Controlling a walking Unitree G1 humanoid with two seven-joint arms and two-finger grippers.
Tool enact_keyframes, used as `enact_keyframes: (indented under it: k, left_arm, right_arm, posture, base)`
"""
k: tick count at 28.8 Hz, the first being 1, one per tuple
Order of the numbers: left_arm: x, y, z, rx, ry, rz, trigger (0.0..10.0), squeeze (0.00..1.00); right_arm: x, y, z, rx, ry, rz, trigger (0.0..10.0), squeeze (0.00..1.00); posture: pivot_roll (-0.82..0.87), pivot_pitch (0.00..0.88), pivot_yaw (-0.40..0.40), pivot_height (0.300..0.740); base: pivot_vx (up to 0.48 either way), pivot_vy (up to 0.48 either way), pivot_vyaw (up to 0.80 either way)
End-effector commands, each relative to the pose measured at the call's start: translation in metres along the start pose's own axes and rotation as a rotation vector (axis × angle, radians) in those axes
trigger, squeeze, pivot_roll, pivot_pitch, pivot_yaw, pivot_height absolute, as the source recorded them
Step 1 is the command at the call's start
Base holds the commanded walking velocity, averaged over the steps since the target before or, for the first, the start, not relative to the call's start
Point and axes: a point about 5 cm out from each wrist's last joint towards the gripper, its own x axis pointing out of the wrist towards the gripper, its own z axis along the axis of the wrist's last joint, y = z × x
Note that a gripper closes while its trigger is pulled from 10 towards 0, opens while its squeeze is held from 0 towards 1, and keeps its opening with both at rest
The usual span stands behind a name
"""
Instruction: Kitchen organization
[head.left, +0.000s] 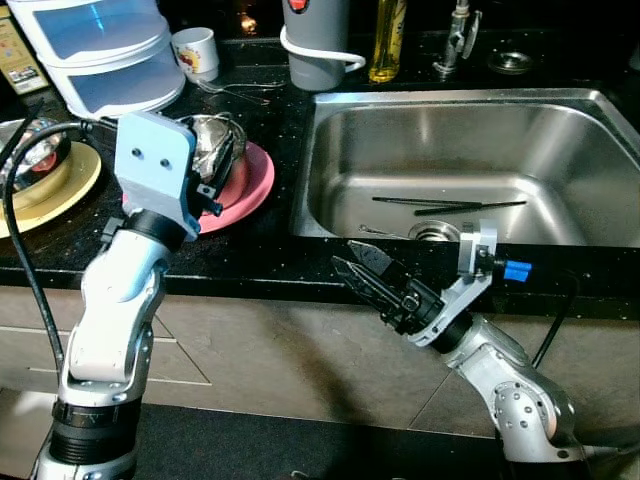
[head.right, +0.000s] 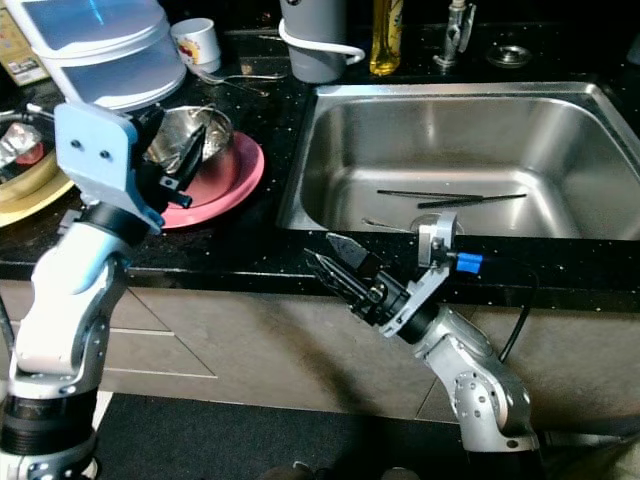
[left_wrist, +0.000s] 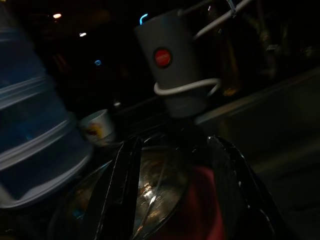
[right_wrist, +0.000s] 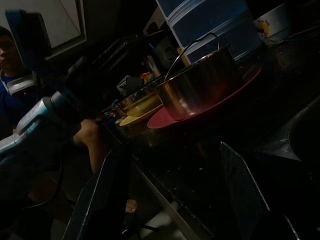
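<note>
Two tools are up at the black bench (head.left: 270, 250), and the left tool (head.right: 185, 165) leads: its fingers stand apart above the steel pot (head.left: 215, 140), which sits on the pink plate (head.left: 250, 180) just left of the sink (head.left: 470, 140). From the left wrist view the dark fingers (left_wrist: 125, 185) stand open above the pot without closing on it. The step in hand looks like a pass over the pot, not a reach to grasp it. The right tool (head.left: 362, 272) hovers at the bench edge in front of the sink, fingers slightly apart and holding nothing. Two chopsticks (head.left: 450, 205) lie in the sink near the drain. Next, the left tool probably needs to settle lower over the rim and close firmly, since thin, slick steel may slip, and the plate beneath could slide.
</note>
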Motion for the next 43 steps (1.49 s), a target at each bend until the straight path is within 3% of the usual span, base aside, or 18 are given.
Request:
enact_keyframes:
  k: [1, 6, 11, 19, 27, 30, 34, 38, 43]
  left_arm:
    - [-0.004, 0.005, 0.001, 0.069, -0.008, 0.015, 10.0, 0.0]
    - [-0.016, 0.017, -0.007, 0.152, 0.018, 0.128, 10.0, 0.0]
    - [-0.03, 0.023, -0.015, 0.184, 0.058, 0.236, 10.0, 0.0]
    - [-0.047, 0.028, -0.028, 0.086, 0.083, 0.306, 10.0, 0.0]
    - [-0.04, 0.046, -0.025, 0.049, -0.004, 0.344, 10.0, 0.0]
    - [-0.037, 0.052, -0.03, -0.025, -0.016, 0.373, 10.0, 0.0]
    - [-0.031, 0.061, -0.044, -0.192, -0.024, 0.404, 10.0, 0.0]
    - [-0.021, 0.053, -0.061, -0.286, 0.041, 0.297, 10.0, 0.0]
    - [-0.01, 0.043, -0.065, -0.322, 0.048, 0.214, 10.0, 0.0]
  right_arm:
    - [-0.002, -0.002, -0.005, 0.014, 0.025, -0.016, 10.0, 0.0]
    - [-0.002, -0.002, -0.005, 0.014, 0.027, -0.015, 10.0, 0.0]
    - [-0.003, -0.002, -0.004, 0.009, 0.028, -0.012, 10.0, 0.0]
    - [-0.003, -0.002, -0.004, 0.024, 0.03, -0.001, 10.0, 0.0]
    - [-0.003, -0.001, -0.003, 0.026, 0.034, 0.014, 10.0, 0.0]
    - [-0.003, 0.0, -0.003, 0.027, 0.035, 0.017, 10.0, 0.0]
    - [-0.004, 0.0, -0.003, 0.026, 0.038, 0.019, 10.0, 0.0]
    - [-0.004, 0.001, -0.002, 0.025, 0.039, 0.019, 10.0, 0.0]
    - [-0.003, 0.001, -0.003, 0.025, 0.038, 0.02, 10.0, 0.0]
  posture:
    - [-0.04, 0.068, 0.014, 0.74]
    - [-0.04, 0.074, 0.012, 0.74]
    - [-0.04, 0.079, 0.009, 0.74]
    - [-0.03, 0.082, -0.001, 0.74]
    - [-0.04, 0.085, -0.01, 0.74]
    - [-0.05, 0.087, -0.014, 0.74]
    - [-0.06, 0.087, -0.017, 0.74]
    - [-0.06, 0.089, -0.015, 0.74]
    - [-0.07, 0.091, -0.007, 0.74]
  base:
    - [0.0, 0.0, 0.0]
    - [0.0, 0.0, 0.0]
    - [0.0, 0.0, 0.32]
    - [0.0, 0.0, 0.38]
    - [0.0, 0.0, 0.0]
    - [0.0, 0.0, 0.0]
    - [0.0, 0.0, 0.0]
    - [0.0, 0.0, 0.0]
    - [0.0, 0.0, 0.0]
